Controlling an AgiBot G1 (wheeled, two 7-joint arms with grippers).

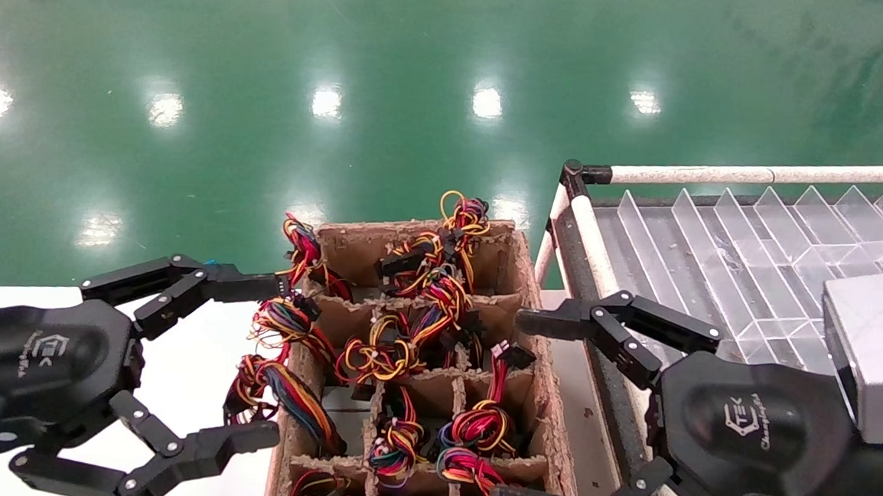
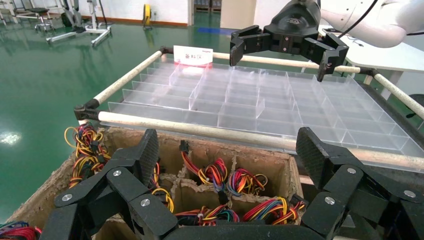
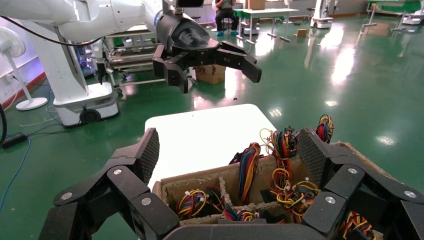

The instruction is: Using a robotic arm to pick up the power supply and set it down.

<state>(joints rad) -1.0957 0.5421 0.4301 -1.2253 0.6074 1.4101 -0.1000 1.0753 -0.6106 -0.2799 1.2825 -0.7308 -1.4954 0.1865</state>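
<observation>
1. The right gripper (image 1: 523, 414), jaws wide, hovers at the cardboard divider box's (image 1: 547, 408) three o'clock edge.
2. Power supplies (image 1: 344, 403) probably sit beneath the wire bundles (image 1: 439, 294); fingers could snag wires.
3. The left gripper (image 1: 254, 359) waits wide at nine o'clock.

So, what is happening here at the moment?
Nothing is held yet. The left gripper hangs open at the left side of a cardboard box with compartments full of coloured wire bundles. The right gripper hangs open at the box's right side. Beside the box stands a clear divided tray on a cart. No grey body of a power supply shows clearly under the wires.
</observation>
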